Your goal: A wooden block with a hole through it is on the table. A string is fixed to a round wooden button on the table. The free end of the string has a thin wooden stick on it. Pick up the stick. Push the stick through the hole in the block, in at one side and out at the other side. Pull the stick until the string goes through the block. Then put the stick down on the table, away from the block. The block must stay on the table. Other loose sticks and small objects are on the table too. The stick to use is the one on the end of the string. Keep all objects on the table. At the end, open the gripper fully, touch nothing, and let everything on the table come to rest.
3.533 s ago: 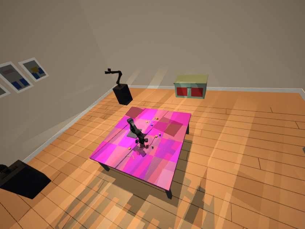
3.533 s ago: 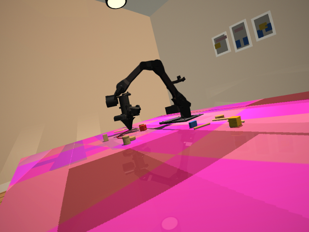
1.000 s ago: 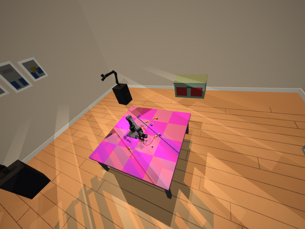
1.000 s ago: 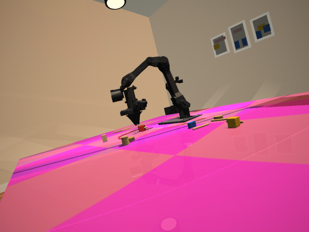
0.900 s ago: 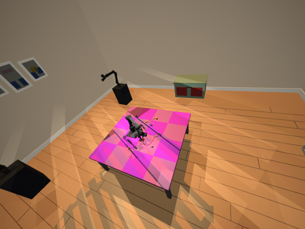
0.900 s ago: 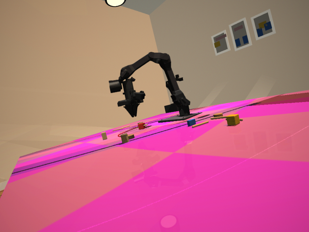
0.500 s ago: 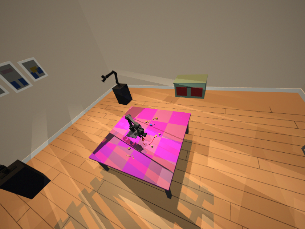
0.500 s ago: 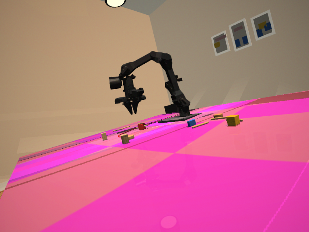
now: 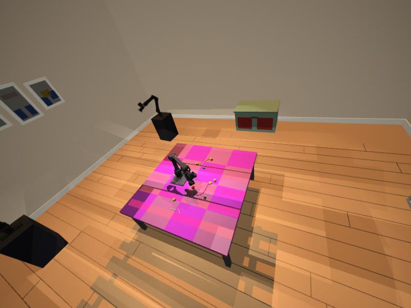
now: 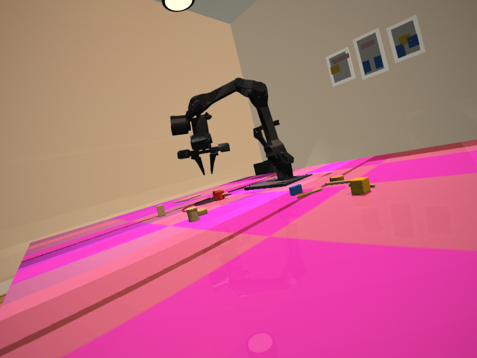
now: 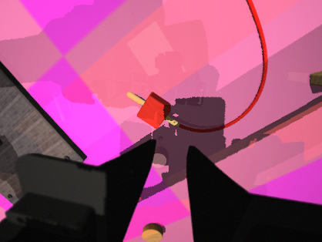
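Observation:
The red block (image 9: 193, 187) (image 10: 218, 195) (image 11: 152, 112) sits on the table. The thin wooden stick (image 10: 226, 194) (image 11: 135, 98) is in its hole and shows on both sides: a longer part on one side, a short string end on the other. The red string (image 9: 201, 194) (image 11: 265, 58) curves from that short end to the round button (image 9: 209, 182) (image 10: 201, 211); no string shows past the far side. My gripper (image 10: 208, 173) (image 11: 172, 147) is partly open and empty, above the table near the block, touching nothing. The hole itself is hidden.
A wooden cylinder (image 9: 214, 180) (image 10: 192, 214) stands beside the button. A small pale block (image 9: 204, 196) (image 10: 160, 210) stands near the string. A round disc (image 9: 173, 199) (image 11: 152, 233) and loose sticks lie to one side. A blue block (image 10: 295, 189), a yellow block (image 10: 359, 185) and more sticks lie opposite.

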Robot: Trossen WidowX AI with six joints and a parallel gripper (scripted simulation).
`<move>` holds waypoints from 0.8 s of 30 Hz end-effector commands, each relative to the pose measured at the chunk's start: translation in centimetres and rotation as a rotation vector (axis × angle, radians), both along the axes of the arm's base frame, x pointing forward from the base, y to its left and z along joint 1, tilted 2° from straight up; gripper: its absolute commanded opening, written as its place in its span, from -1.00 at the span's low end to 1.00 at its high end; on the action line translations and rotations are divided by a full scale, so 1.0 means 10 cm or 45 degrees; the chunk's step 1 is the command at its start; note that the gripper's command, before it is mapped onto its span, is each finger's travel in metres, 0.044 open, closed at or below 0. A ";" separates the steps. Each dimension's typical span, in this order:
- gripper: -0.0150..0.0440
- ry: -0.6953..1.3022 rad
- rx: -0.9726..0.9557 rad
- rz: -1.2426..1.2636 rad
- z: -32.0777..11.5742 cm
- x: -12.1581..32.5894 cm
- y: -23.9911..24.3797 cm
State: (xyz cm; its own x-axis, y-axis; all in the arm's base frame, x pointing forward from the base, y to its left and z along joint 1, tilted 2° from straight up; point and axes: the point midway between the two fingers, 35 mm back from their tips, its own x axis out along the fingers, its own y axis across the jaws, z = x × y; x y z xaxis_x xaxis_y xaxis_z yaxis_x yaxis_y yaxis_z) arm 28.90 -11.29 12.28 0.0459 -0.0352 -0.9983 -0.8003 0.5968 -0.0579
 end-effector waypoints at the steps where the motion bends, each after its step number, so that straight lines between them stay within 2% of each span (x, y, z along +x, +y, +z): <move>1: -0.08 0.026 0.060 -1.024 -0.08 -0.15 0.20; 24: -0.08 0.004 0.079 -2.573 -0.09 -0.26 0.38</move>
State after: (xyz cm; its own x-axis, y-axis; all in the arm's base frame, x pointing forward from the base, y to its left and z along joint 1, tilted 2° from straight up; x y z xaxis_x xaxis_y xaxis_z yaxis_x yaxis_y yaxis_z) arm 28.05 -9.28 12.52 0.0440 -0.0273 -0.9987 0.3471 0.9378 -0.0103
